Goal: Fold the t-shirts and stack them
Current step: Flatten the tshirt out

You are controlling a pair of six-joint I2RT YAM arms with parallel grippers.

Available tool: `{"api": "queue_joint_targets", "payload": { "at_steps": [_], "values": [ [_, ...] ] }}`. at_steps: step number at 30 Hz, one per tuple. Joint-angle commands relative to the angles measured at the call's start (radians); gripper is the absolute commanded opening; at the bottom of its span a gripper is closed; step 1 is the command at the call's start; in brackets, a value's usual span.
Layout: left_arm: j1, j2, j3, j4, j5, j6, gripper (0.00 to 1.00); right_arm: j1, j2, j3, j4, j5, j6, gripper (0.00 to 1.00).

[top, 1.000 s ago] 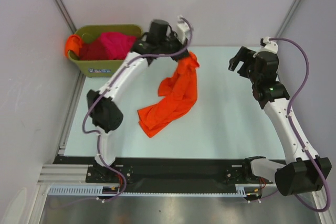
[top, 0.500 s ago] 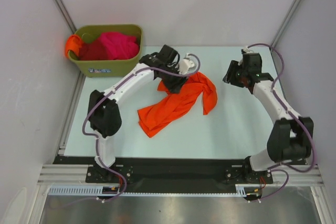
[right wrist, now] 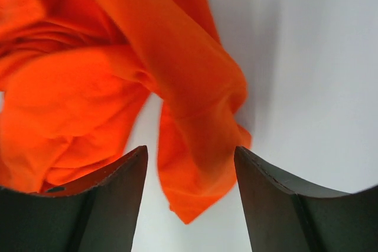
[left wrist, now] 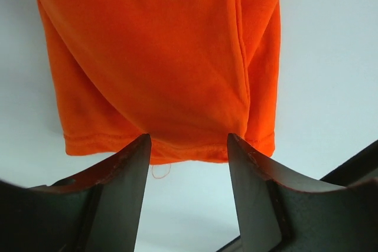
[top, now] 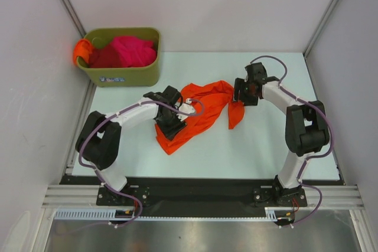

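A bright orange t-shirt (top: 204, 113) lies crumpled on the table, stretched from near left to far right. My left gripper (top: 171, 127) is low over its near-left end. In the left wrist view the gripper (left wrist: 188, 146) is open, and the shirt's hem (left wrist: 177, 151) lies just past the fingertips. My right gripper (top: 238, 95) is at the shirt's right end. In the right wrist view it (right wrist: 190, 160) is open, with a hanging fold of the shirt (right wrist: 198, 163) between the fingers, ungripped. More shirts sit in the bin: magenta-pink (top: 133, 50), dark red (top: 103, 57) and orange (top: 80, 51).
The olive-green bin (top: 127, 76) stands at the far left corner of the table (top: 266, 140). Grey walls close in the left, back and right. The black rail with the arm bases (top: 195, 190) runs along the near edge.
The left gripper has let go of the orange shirt and come down toward its near-left end. The shirt has dropped flat onto the table. The right gripper has swung left to the shirt's right end.
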Motion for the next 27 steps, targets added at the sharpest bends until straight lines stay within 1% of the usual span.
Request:
{"api": "queue_joint_targets", "payload": {
  "at_steps": [1,3,5,7,9,12,13,15,16,18,19,22,23,24,25,27],
  "values": [
    [-0.006,-0.041,-0.009,0.063,0.039,-0.01,0.6,-0.016,-0.02,-0.042,-0.018,0.054,0.048,0.67],
    [-0.007,-0.044,0.007,0.048,0.09,-0.001,0.6,-0.013,-0.035,-0.082,-0.016,0.068,0.057,0.68],
    [-0.016,-0.054,0.026,0.02,0.107,0.025,0.61,-0.011,-0.054,-0.111,-0.007,0.071,0.074,0.69],
    [-0.035,-0.076,0.011,0.012,0.124,0.056,0.61,-0.01,-0.066,-0.159,0.013,0.071,0.089,0.69],
    [-0.056,-0.093,-0.019,0.026,0.092,0.099,0.61,-0.01,-0.065,-0.18,0.022,0.063,0.095,0.68],
    [-0.061,-0.085,-0.066,0.048,0.035,0.116,0.57,-0.007,-0.058,-0.182,0.027,0.048,0.1,0.66],
    [-0.061,-0.087,-0.078,0.051,0.032,0.119,0.54,-0.005,-0.06,-0.183,0.025,0.043,0.1,0.66],
    [-0.061,-0.087,-0.083,0.045,0.026,0.124,0.5,0.004,-0.071,-0.197,0.027,0.034,0.112,0.65],
    [-0.062,-0.087,-0.086,0.051,0.013,0.125,0.44,0.004,-0.078,-0.221,0.04,0.029,0.117,0.65],
    [-0.062,-0.084,-0.095,0.072,-0.002,0.125,0.38,0.01,-0.101,-0.251,0.06,0.011,0.132,0.64],
    [-0.062,-0.082,-0.106,0.078,-0.004,0.127,0.3,0.01,-0.106,-0.274,0.083,0.002,0.14,0.63],
    [-0.062,-0.077,-0.106,0.083,0.002,0.125,0.19,-0.002,-0.097,-0.289,0.117,-0.032,0.158,0.5],
    [-0.062,-0.081,-0.103,0.078,0.015,0.124,0.19,-0.004,-0.094,-0.291,0.125,-0.041,0.163,0.41],
    [-0.062,-0.079,-0.097,0.068,0.024,0.121,0.19,-0.011,-0.091,-0.291,0.131,-0.041,0.163,0.36],
    [-0.062,-0.082,-0.091,0.063,0.038,0.116,0.14,-0.013,-0.092,-0.288,0.133,-0.038,0.161,0.28],
    [-0.062,-0.085,-0.088,0.065,0.05,0.11,0.06,-0.014,-0.097,-0.277,0.133,-0.027,0.154,0.2]
  ]
}}
